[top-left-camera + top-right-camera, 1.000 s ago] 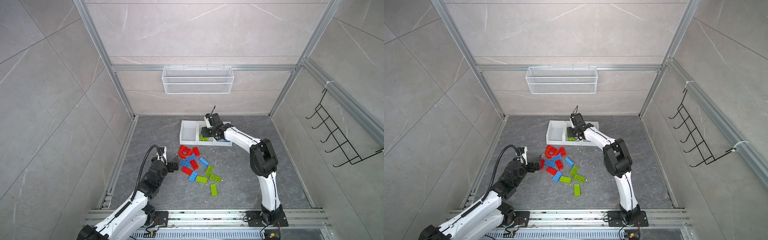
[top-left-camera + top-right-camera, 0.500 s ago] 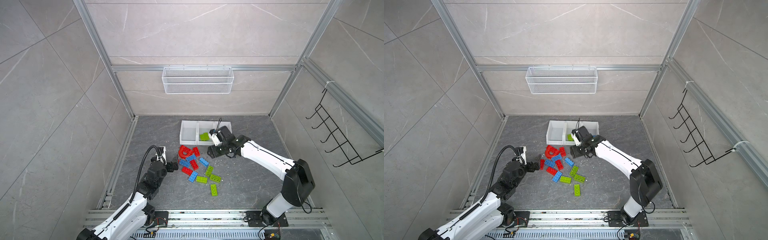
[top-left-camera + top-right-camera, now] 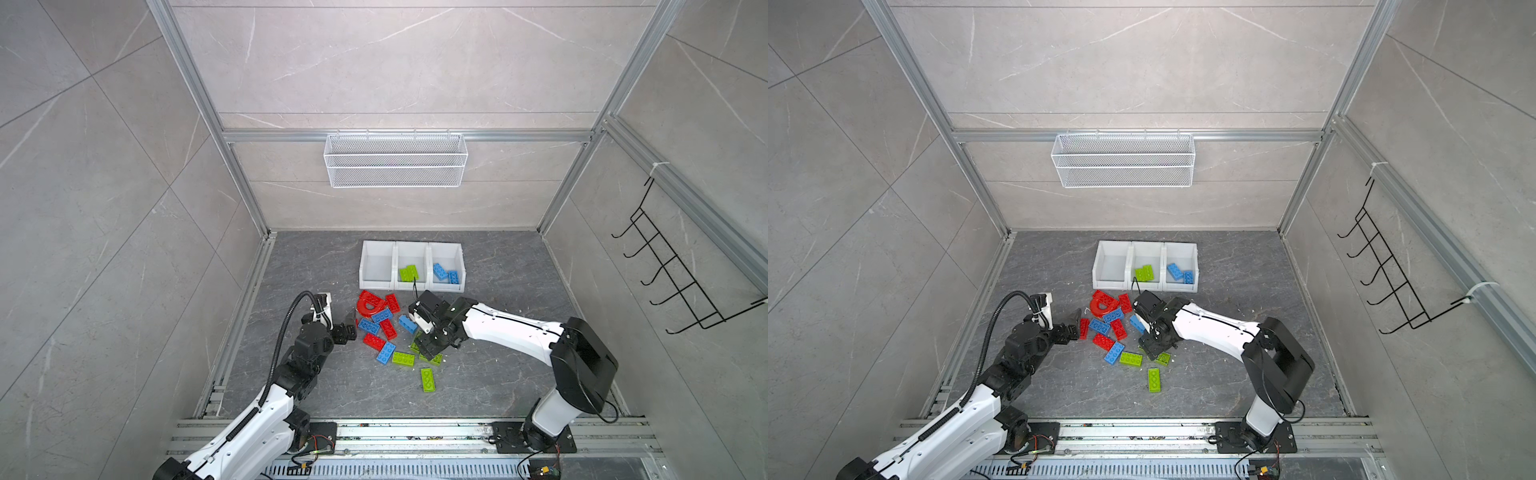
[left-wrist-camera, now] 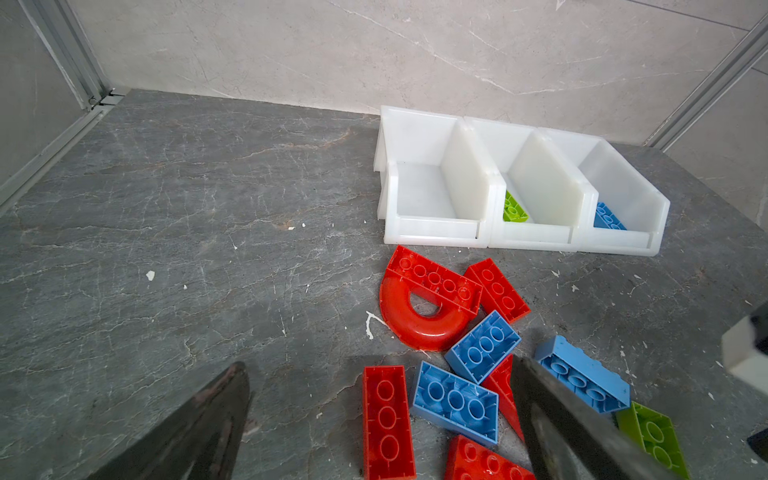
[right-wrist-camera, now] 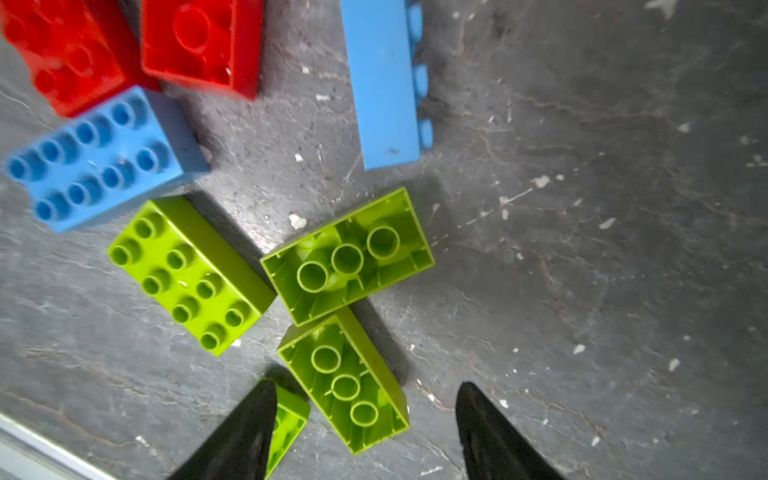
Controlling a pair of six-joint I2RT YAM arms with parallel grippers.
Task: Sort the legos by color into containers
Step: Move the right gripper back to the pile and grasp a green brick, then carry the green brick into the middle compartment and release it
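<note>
Our white-and-black left arm rises from the lower left in both top views, and its black left pincer sits low with the jaws spread wide. Our right arm stretches from the lower right toward the centre with the wrist bent downward, the right pincer pointing down, jaws parted.

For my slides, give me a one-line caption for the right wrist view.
Open right gripper straddling an upturned green brick, other green, blue and red bricks beyond.

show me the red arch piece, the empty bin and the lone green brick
red arch piece (image 4: pixel 415 328): left wrist view, curved rim
empty bin (image 4: pixel 432 235): left wrist view, front lip
lone green brick (image 3: pixel 428 380): a top view, its middle
</note>
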